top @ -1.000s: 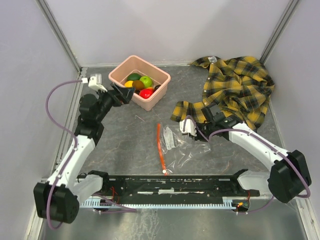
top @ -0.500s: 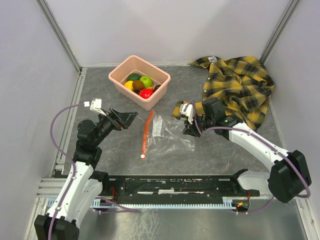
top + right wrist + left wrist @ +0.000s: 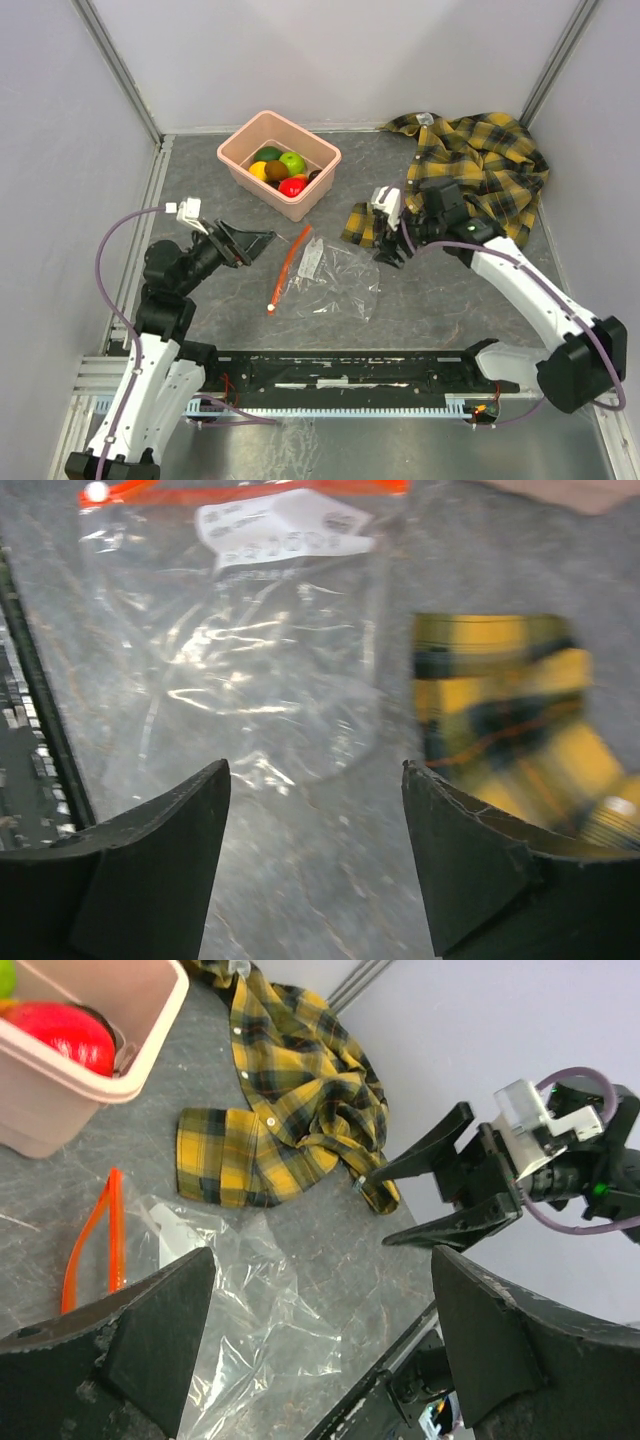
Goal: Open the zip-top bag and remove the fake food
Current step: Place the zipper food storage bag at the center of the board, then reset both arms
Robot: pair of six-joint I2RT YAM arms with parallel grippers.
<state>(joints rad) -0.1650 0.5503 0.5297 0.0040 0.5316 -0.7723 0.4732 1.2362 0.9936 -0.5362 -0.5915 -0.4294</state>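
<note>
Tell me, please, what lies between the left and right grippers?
The clear, crinkly plastic zip-top bag with an orange-red zip strip lies there, shown in the top view.

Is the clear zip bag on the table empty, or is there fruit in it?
Empty. The zip-top bag lies flat and see-through with nothing inside; the fake food sits in the pink tub.

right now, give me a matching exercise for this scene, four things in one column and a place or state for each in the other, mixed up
Things:
1. zip-top bag
2. fake food
3. plaid shirt
4. right hand

Place or state:
a. open, holding nothing
b. lying flat between the arms, clear and empty
c. inside the pink tub
d. crumpled at the far right

Pairs: 1-b, 2-c, 3-d, 4-a
</note>
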